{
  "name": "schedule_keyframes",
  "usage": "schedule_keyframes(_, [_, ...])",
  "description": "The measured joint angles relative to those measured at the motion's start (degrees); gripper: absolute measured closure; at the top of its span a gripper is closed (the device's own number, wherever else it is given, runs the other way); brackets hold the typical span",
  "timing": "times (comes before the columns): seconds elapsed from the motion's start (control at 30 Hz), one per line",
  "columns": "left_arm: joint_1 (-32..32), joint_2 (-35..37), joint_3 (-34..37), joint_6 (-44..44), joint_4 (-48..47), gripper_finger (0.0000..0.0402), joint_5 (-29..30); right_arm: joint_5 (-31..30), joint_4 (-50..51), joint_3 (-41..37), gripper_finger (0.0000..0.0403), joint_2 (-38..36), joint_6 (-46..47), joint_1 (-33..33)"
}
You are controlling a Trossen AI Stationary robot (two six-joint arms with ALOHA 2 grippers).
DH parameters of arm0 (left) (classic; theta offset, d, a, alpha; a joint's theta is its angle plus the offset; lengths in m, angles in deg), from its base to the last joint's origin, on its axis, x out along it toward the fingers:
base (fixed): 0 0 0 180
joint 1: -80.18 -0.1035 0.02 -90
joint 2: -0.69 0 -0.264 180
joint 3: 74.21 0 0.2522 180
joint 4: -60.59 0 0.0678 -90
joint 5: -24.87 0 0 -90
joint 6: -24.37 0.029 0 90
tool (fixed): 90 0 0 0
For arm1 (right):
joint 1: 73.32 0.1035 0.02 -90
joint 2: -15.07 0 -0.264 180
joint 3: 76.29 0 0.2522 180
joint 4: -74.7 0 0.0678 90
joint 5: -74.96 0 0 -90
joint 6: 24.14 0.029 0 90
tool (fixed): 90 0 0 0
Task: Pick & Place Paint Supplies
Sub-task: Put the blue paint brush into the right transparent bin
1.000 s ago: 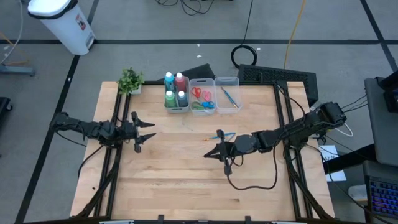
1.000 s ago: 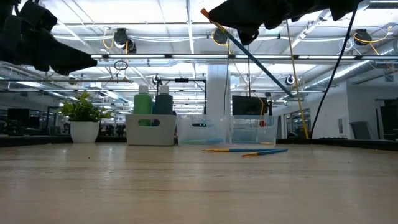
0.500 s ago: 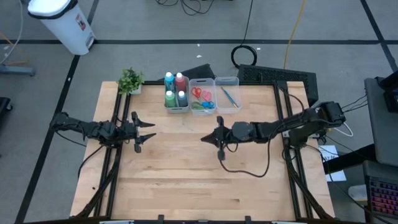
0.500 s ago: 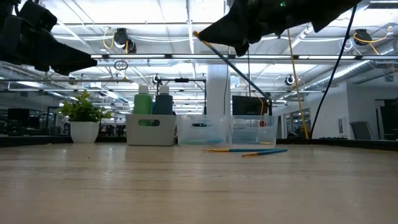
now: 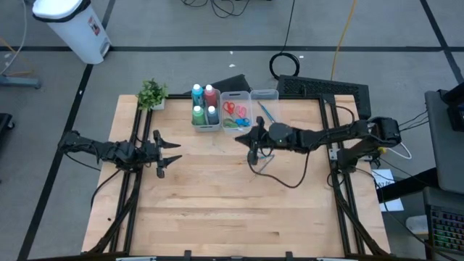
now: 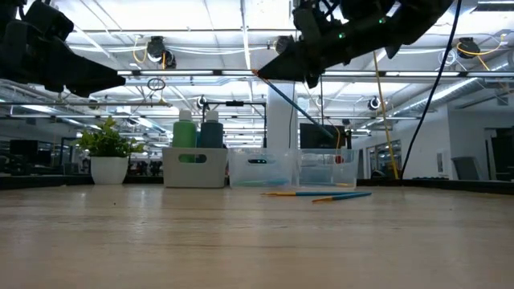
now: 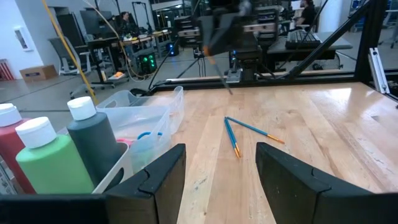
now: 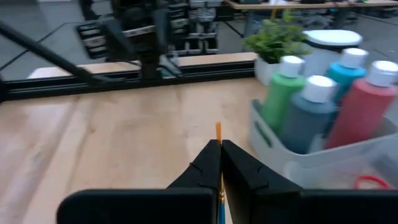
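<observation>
1. The table [image 5: 217, 210] carries three bins in a row at its far edge: the bottle bin [image 5: 206, 125] with the four paint bottles [image 5: 205, 105], the scissors bin [image 5: 235, 122] with the small scissors [image 5: 233, 110], and the brush bin [image 5: 265, 116], where one brush already lies.
2. The left arm waits over the left part of the table. Its left gripper [image 5: 165, 152] has the fingers apart and holds nothing.
3. The right arm reaches across toward the bins. The right gripper [image 5: 249, 139] hangs above the table just in front of the scissors bin and the brush bin, and its fingers are closed on a thin carried brush [image 6: 301, 111], which hangs slanted below it in the low view.
4. Two loose brushes [image 7: 239, 132] lie on the wood, near the bins.
5. I judge the step in hand is carrying this brush to the brush bin. The next move needs the gripper to go over that bin, lower the brush inside, and open the fingers.
</observation>
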Motion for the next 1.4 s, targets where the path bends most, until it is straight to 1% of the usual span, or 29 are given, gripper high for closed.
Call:
schedule_keyframes(0.27, [0.00,0.00,0.00,0.00,0.00,0.0199,-0.01,0.02,0.30,-0.04,0.0403,-1.13,-0.15,-6.85])
schedule_keyframes(0.5, [0.00,0.00,0.00,0.00,0.00,0.0199,-0.02,0.03,1.69,-0.09,0.0403,-5.52,-0.20,-13.67])
schedule_keyframes(0.63, [0.00,-0.01,0.00,0.00,0.00,0.0199,-0.02,-0.02,1.68,-0.07,0.0403,-6.83,-0.17,-17.42])
schedule_keyframes(0.8, [0.00,0.00,0.00,0.00,0.00,0.0199,-0.01,0.02,2.17,-0.07,0.0403,-6.91,1.20,-21.70])
schedule_keyframes(1.03, [0.00,-0.01,0.00,0.00,0.00,0.0199,-0.02,0.02,3.70,-0.11,0.0403,-6.04,1.32,-25.48])
schedule_keyframes(1.17, [0.00,0.00,0.00,0.00,0.00,0.0199,-0.02,0.00,3.54,-1.94,0.0403,-5.72,1.27,-27.05])
schedule_keyframes(1.4, [0.00,0.01,0.00,0.00,0.00,0.0199,0.00,0.00,-3.73,-8.11,0.0403,-5.75,1.18,-30.24])
